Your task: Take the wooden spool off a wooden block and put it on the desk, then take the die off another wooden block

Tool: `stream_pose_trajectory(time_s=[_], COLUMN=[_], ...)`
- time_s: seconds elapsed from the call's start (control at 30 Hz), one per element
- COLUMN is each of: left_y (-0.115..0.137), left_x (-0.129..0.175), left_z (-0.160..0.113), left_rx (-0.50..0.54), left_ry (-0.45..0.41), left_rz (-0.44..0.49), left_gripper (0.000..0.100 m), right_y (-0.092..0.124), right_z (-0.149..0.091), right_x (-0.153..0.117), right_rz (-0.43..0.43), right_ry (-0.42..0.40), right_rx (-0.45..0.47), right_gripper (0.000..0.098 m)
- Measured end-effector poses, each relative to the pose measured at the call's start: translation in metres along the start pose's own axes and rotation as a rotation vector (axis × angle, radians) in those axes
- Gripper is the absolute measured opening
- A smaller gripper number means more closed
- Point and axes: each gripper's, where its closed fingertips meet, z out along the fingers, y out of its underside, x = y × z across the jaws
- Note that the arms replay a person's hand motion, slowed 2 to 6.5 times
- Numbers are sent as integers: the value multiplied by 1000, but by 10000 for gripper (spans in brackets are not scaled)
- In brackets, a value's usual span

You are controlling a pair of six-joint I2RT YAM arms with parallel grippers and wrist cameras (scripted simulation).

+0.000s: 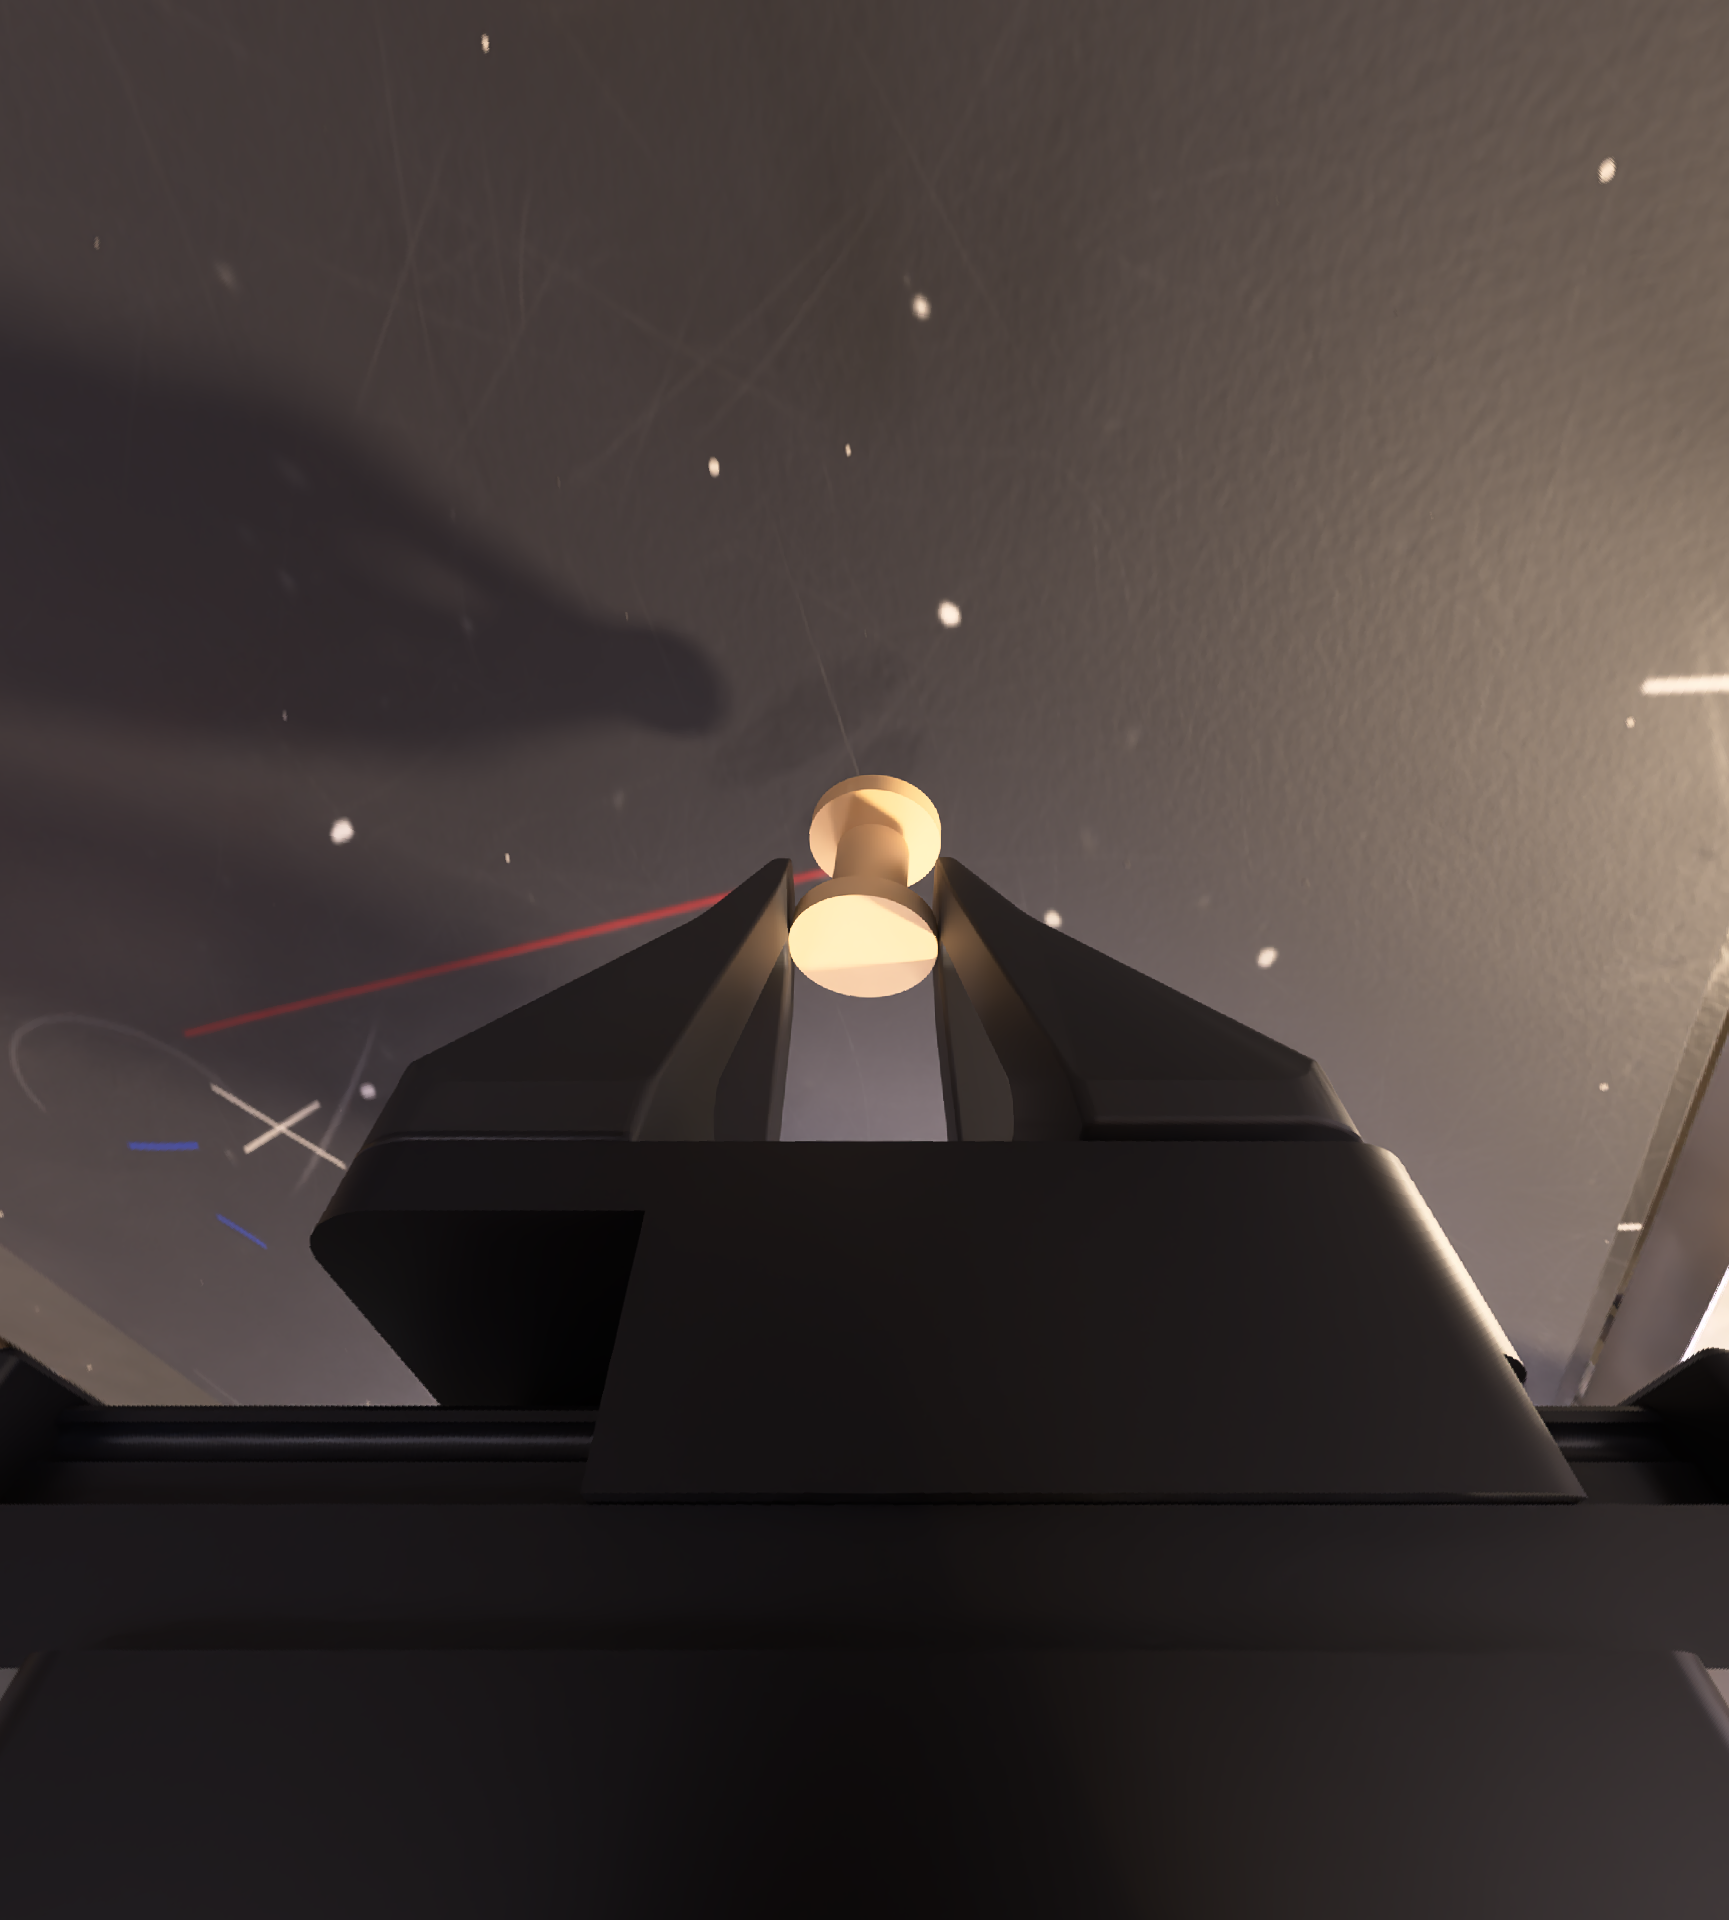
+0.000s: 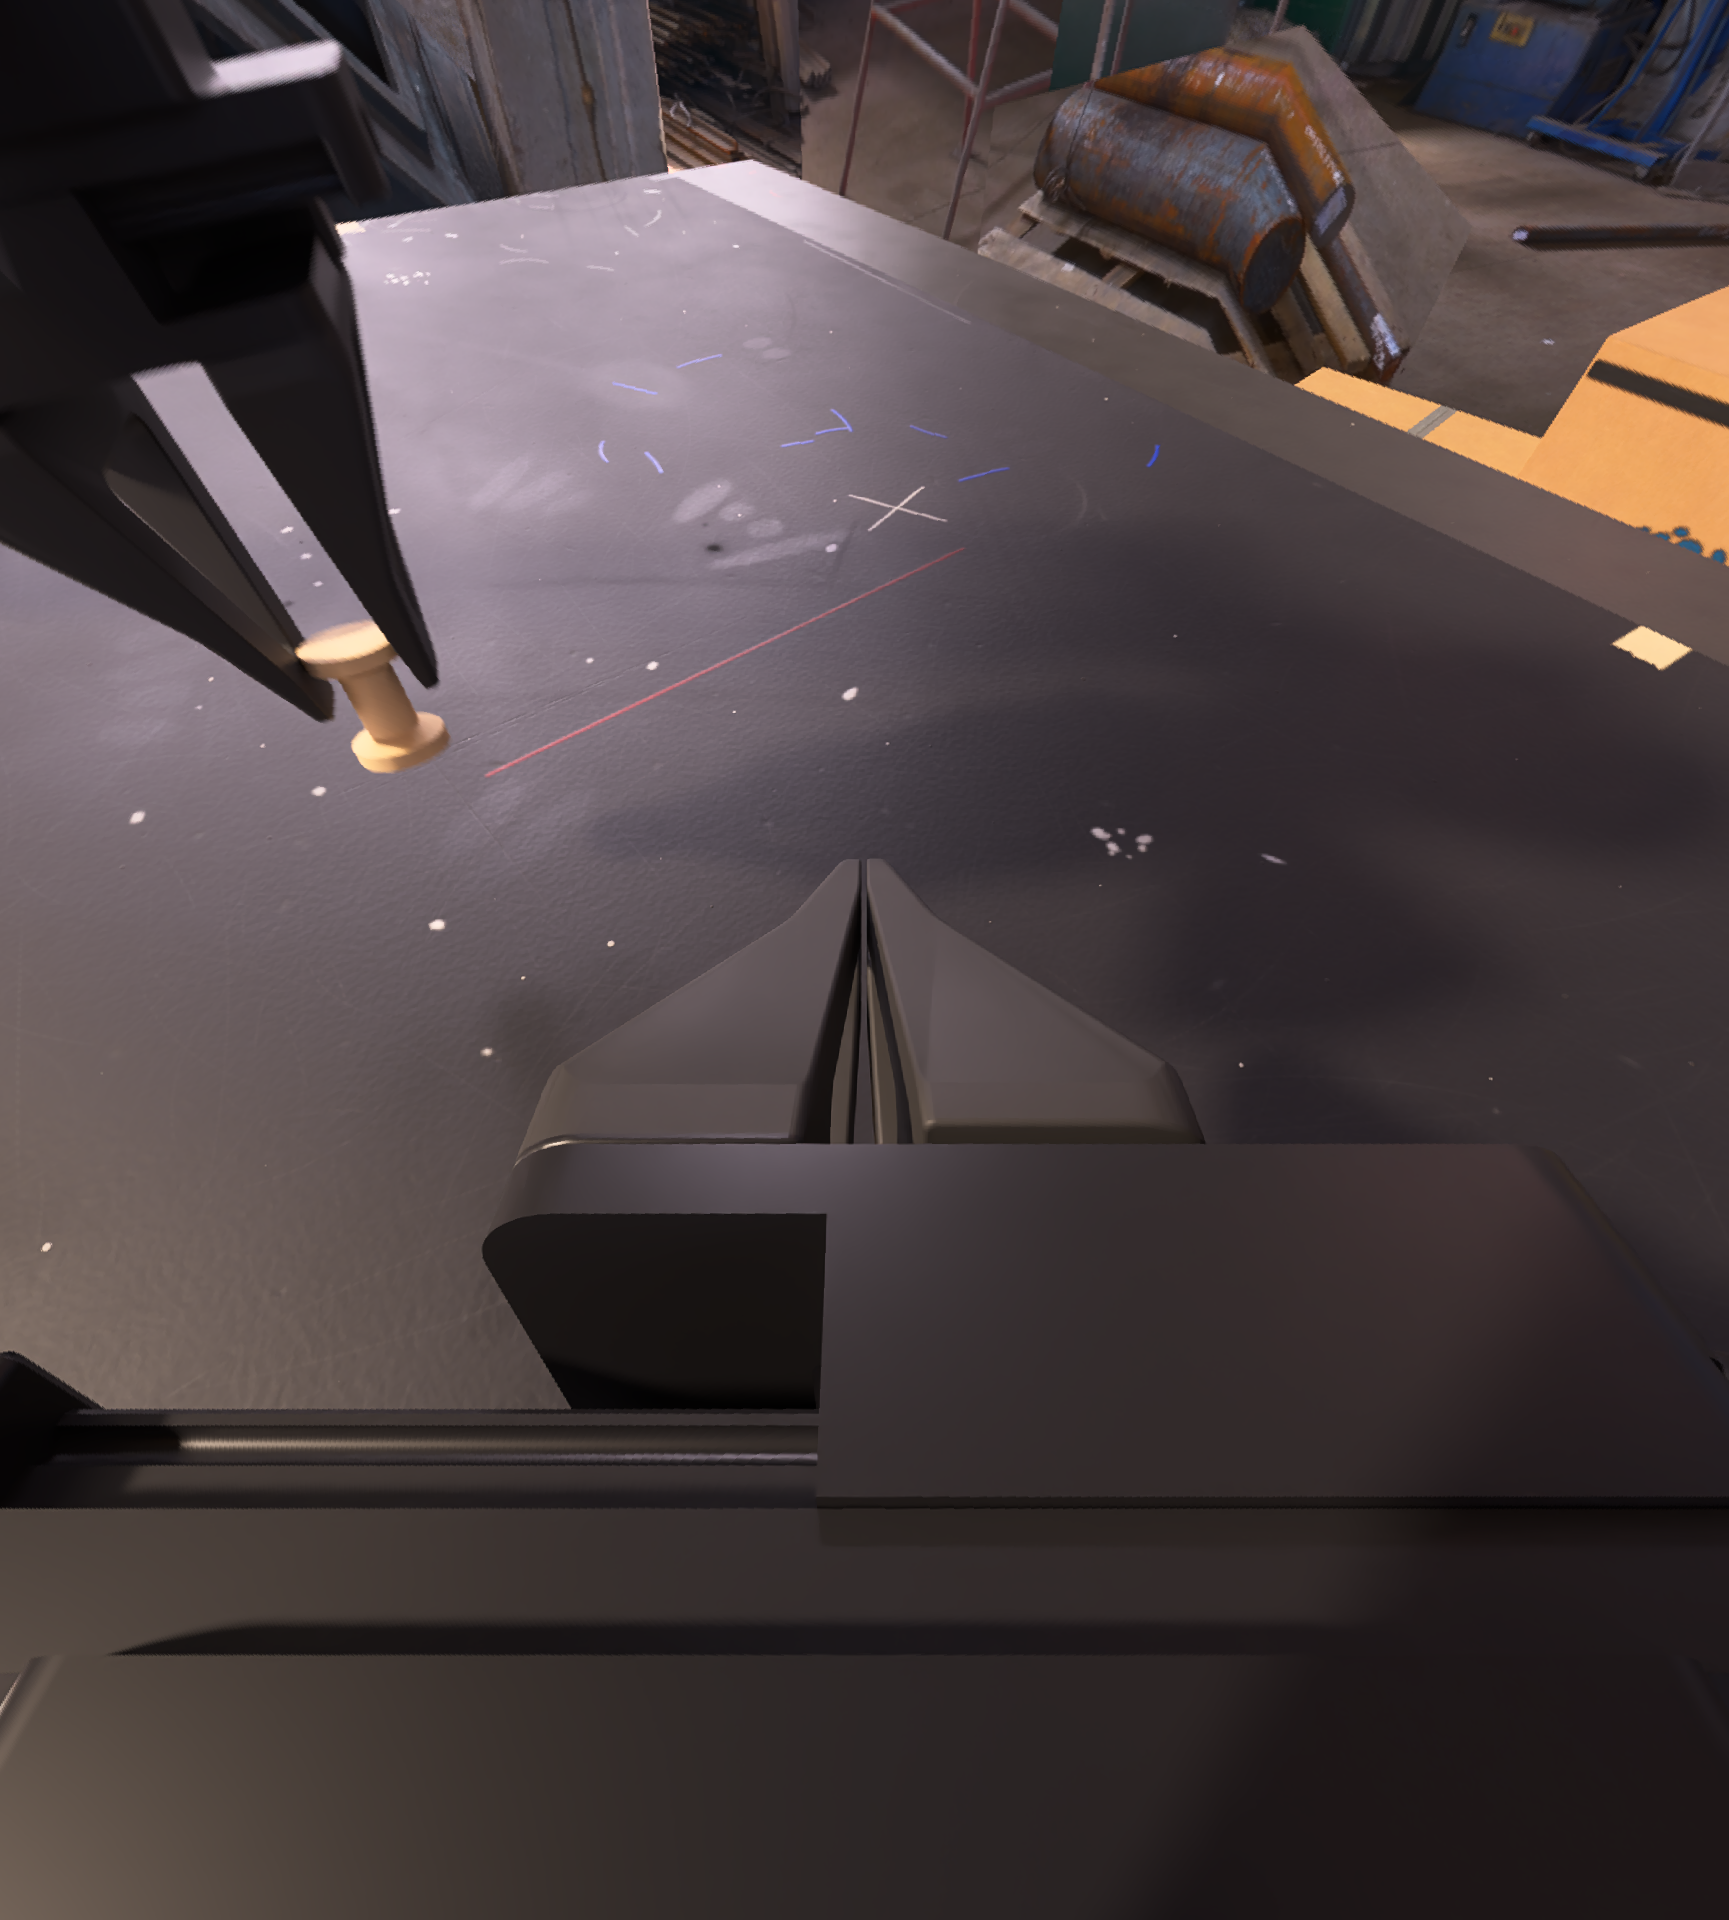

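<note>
My left gripper (image 1: 865, 883) is shut on the pale wooden spool (image 1: 870, 899), holding it by its near flange between the fingertips, the far flange pointing at the dark desk (image 1: 1255, 416). In the right wrist view the left gripper (image 2: 377, 681) reaches in from the upper left with the spool (image 2: 384, 698) tilted, its lower flange clear above the desk (image 2: 839, 727). My right gripper (image 2: 862, 878) is shut and empty, above the desk to the right of the spool. No wooden block or die is in view.
The desk has chalk crosses (image 2: 896, 509), a red line (image 2: 725, 665) and white specks. Its far edge runs diagonally at the right (image 2: 1359, 416). Beyond it stand cardboard boxes (image 2: 1691, 436) and a rusty steel tank (image 2: 1192, 197).
</note>
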Motion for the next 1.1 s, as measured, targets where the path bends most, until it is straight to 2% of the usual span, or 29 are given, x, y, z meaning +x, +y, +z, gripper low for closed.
stream_pose_trajectory(time_s=[0.17, 0.4, 0.93, 1.1], left_y=[-15, -23, -25, -25], left_x=[-7, -13, -11, -7], left_z=[18, 33, 40, 44], left_rx=[-9, -21, 2, 15], left_ry=[29, 53, 58, 61], left_rz=[14, 16, 17, 17], left_gripper=[223, 223, 223, 272], right_y=[2, 6, 12, 11], right_z=[1, 4, 10, 10], right_x=[-4, -10, -19, -19], right_rz=[-23, -63, -110, -102], right_ry=[-10, -20, -37, -40], right_rx=[-15, -45, -90, -87], right_gripper=[9, 9, 9, 9])
